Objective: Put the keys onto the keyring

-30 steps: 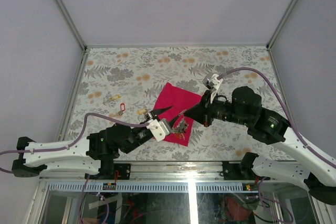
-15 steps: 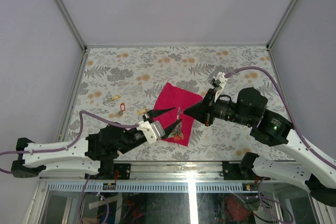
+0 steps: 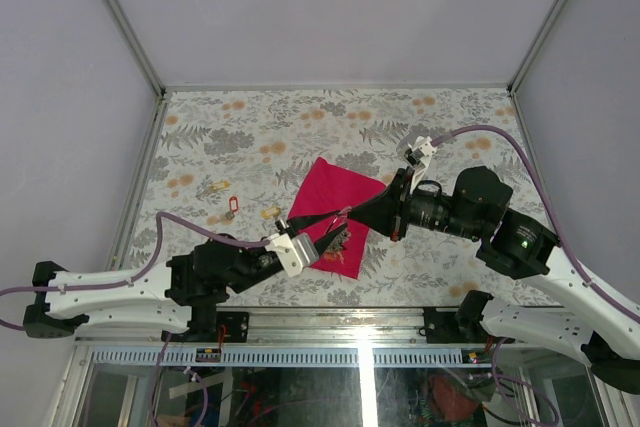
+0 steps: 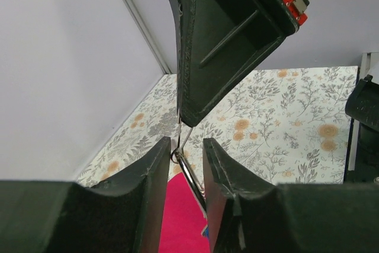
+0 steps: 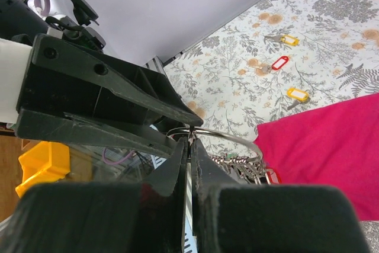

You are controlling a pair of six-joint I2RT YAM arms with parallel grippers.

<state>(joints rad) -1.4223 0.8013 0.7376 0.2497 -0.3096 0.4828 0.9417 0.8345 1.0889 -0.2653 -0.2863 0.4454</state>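
The right gripper [image 5: 190,144] is pressed together on the keyring [image 5: 241,164], in the middle of the top view. The left gripper [image 4: 186,146] is a little spread around its wire. A pink cloth [image 3: 335,192] lies underneath; the keys [image 3: 232,206] sit further left.

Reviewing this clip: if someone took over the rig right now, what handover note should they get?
Right gripper: shut on the keyring wire, its bunch hanging over the magenta cloth.
Left gripper: jaws apart, straddling the same wire, not clamped.
Keys: three tagged ones, two yellow and one red, lie loose on the table, on the left arm's side of the cloth.
Done: ring lifted. Left: pick up each loose key and thread it on.
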